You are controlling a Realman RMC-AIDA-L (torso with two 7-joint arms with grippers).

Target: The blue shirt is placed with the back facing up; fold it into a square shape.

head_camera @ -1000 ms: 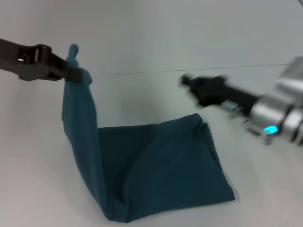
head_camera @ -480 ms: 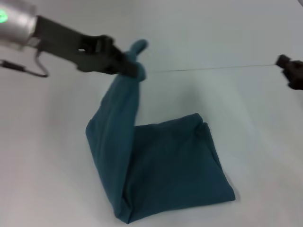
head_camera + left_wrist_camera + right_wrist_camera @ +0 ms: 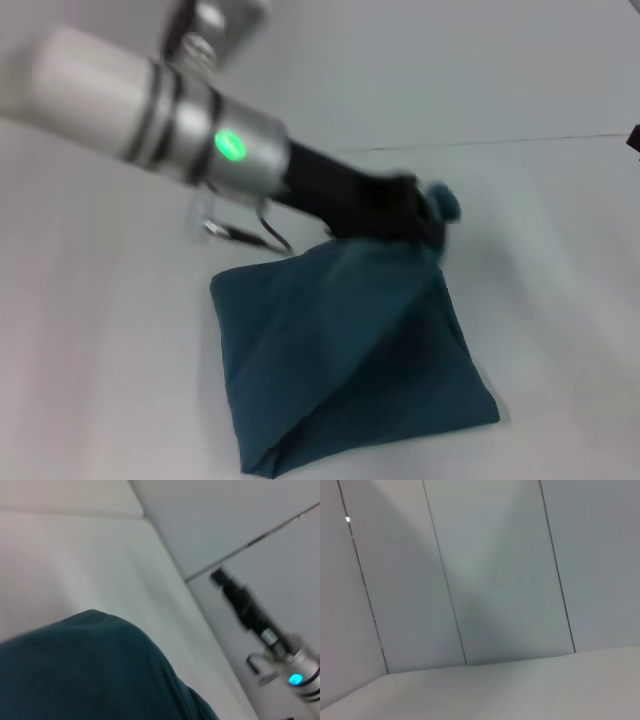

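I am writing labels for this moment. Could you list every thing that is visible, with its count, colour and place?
blue shirt: one, dark teal-blue, lying folded on the table, one corner pinched and carried over to the robot's right.
table: one, pale grey, under the shirt.
wall: pale grey panels with dark seams, behind the table.
left gripper: one, black on a silver wrist, above the shirt's far right corner, shut on fabric.
right gripper: one, black, off to the right, away from the shirt.

- One blue shirt (image 3: pixel 350 360), folded on the table (image 3: pixel 560 300).
- Two grippers: the left gripper (image 3: pixel 432 222) and the right gripper (image 3: pixel 220 576).
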